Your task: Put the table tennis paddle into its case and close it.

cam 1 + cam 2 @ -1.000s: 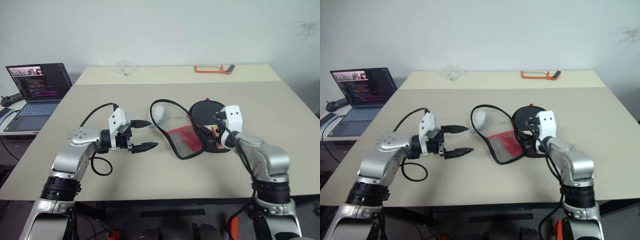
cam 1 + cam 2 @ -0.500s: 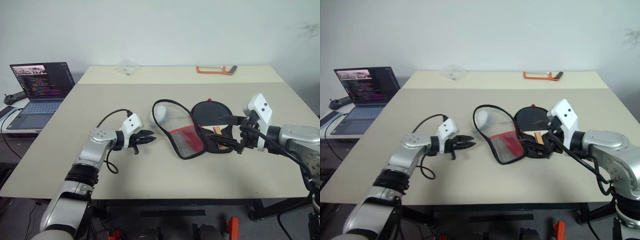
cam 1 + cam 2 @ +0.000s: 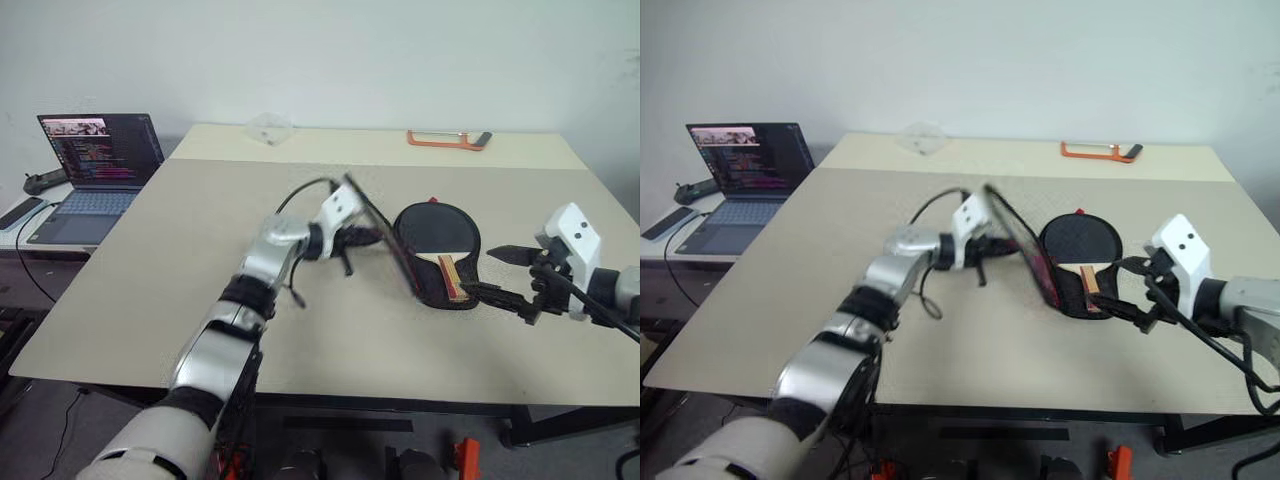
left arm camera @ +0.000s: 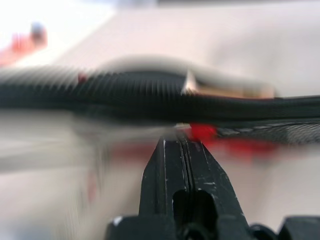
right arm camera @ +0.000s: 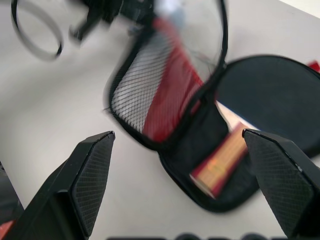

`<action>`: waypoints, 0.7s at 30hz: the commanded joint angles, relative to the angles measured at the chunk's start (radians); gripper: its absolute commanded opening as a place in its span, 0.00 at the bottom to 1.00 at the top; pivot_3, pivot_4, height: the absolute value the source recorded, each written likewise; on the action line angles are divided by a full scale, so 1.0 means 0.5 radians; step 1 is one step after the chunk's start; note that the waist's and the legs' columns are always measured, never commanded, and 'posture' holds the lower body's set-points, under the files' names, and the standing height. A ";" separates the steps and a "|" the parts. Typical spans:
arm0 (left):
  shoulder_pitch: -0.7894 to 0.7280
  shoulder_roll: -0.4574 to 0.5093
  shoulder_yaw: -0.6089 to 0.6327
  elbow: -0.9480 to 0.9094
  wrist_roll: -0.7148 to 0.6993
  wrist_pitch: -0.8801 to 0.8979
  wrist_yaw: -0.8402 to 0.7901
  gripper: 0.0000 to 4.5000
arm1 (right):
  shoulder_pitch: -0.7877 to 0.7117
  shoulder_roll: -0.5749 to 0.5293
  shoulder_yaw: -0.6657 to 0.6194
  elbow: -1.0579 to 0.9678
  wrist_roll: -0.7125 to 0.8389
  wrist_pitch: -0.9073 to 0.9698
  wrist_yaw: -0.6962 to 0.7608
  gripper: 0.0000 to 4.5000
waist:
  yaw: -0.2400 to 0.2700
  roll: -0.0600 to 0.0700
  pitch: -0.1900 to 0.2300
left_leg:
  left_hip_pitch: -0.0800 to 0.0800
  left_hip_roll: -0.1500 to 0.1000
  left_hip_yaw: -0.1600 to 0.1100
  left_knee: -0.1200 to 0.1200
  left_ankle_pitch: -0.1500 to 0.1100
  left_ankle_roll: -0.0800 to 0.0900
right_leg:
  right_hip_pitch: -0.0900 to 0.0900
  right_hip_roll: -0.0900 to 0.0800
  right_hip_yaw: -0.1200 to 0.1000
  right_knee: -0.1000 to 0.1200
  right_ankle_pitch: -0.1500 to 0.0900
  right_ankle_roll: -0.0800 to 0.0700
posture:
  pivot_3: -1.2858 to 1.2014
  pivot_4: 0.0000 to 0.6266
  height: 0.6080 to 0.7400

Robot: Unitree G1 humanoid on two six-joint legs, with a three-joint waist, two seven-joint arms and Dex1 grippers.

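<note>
1. Two end effectors work over a beige table (image 3: 150, 260). The left end effector (image 3: 352, 236) reaches across toward the middle, its fingers (image 4: 182, 165) pressed tight together and pushing against the case's flap.
2. The case (image 3: 440, 285) lies open near the table's middle: its black lower half flat on the surface, its flap (image 3: 1025, 245) (red mesh inside, black edge) lifted up on edge at a slant by that push.
3. The table tennis paddle (image 3: 440, 232) rests in the lower half, black face up, its wooden handle (image 5: 222, 162) pointing toward the near edge.
4. The right end effector (image 3: 505, 275) hovers just beside the case's near right end, fingers (image 5: 90, 175) spread wide and grasping nothing.
5. An open laptop (image 3: 95, 165) sits on a side surface to the left; an orange tool (image 3: 447, 138) and a clear plastic piece (image 3: 268, 128) lie at the far edge.
</note>
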 commanded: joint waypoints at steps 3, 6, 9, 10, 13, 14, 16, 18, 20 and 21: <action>-0.356 -0.240 0.052 0.446 0.055 -0.274 0.169 0.00 | 0.044 -0.088 -0.111 0.010 -0.019 -0.083 0.001 1.00 | -0.010 -0.002 0.001 | 0.001 0.001 0.003 -0.001 0.000 0.001 | 0.000 0.000 0.001 0.000 0.000 0.001 | 0.52 0.24 1.00; -0.393 -0.269 0.065 0.568 0.093 -0.368 0.214 0.00 | 0.032 -0.077 -0.086 0.028 -0.033 -0.094 -0.046 1.00 | -0.019 -0.002 0.001 | 0.004 0.002 0.005 -0.004 0.000 0.001 | 0.000 0.001 0.003 0.001 0.000 0.001 | 0.52 0.24 1.00; -0.333 -0.217 0.095 0.572 0.079 -0.413 0.147 0.00 | -0.013 -0.029 -0.015 0.096 -0.047 -0.098 -0.109 1.00 | -0.023 -0.002 0.001 | 0.007 0.002 0.007 -0.005 0.000 0.001 | 0.000 0.001 0.006 0.003 0.000 0.001 | 0.52 0.24 1.00; -0.300 -0.186 0.105 0.556 0.068 -0.420 0.108 0.00 | -0.045 -0.002 0.028 0.141 -0.058 -0.104 -0.135 1.00 | -0.024 -0.002 0.002 | 0.007 0.002 0.007 -0.005 0.000 0.001 | 0.000 0.001 0.006 0.003 0.000 0.001 | 0.52 0.24 1.00; -0.146 -0.049 0.155 0.415 -0.015 -0.384 -0.140 0.00 | -0.188 0.127 0.203 0.358 -0.148 -0.167 -0.230 1.00 | -0.037 -0.002 0.001 | 0.008 0.002 0.007 -0.004 0.000 0.001 | 0.000 0.001 0.007 0.005 0.000 0.001 | 0.52 0.24 1.00; -0.084 0.002 0.173 0.343 -0.047 -0.360 -0.218 0.00 | -0.250 0.185 0.264 0.455 -0.198 -0.183 -0.284 1.00 | -0.044 -0.002 0.001 | 0.009 0.002 0.007 -0.004 0.000 0.000 | 0.000 0.001 0.007 0.005 0.000 0.001 | 0.52 0.24 1.00; 0.038 0.096 0.204 0.173 -0.110 -0.284 -0.336 0.00 | -0.358 0.265 0.377 0.646 -0.309 -0.238 -0.353 1.00 | -0.057 -0.001 0.001 | 0.009 0.002 0.006 -0.004 0.001 0.000 | -0.001 0.001 0.008 0.006 0.000 0.000 | 0.52 0.24 1.00; 0.184 0.209 0.247 -0.071 -0.202 -0.153 -0.448 0.00 | -0.477 0.347 0.494 0.885 -0.444 -0.312 -0.428 1.00 | -0.064 -0.001 0.001 | 0.006 0.002 0.006 -0.003 0.001 0.000 | -0.004 0.001 0.007 0.007 0.000 0.000 | 0.52 0.24 1.00; 0.321 0.310 0.276 -0.347 -0.280 0.008 -0.494 0.00 | -0.568 0.402 0.605 1.101 -0.577 -0.393 -0.467 1.00 | -0.070 -0.001 0.001 | 0.003 0.001 0.006 -0.002 0.001 0.000 | -0.007 0.000 0.008 0.007 0.000 0.000 | 0.52 0.24 1.00; 0.394 0.363 0.289 -0.505 -0.321 0.099 -0.502 0.00 | -0.622 0.450 0.634 1.221 -0.623 -0.428 -0.494 1.00 | -0.069 -0.001 0.001 | 0.002 0.001 0.006 -0.002 0.001 -0.001 | -0.009 0.000 0.008 0.007 0.000 0.000 | 0.52 0.24 1.00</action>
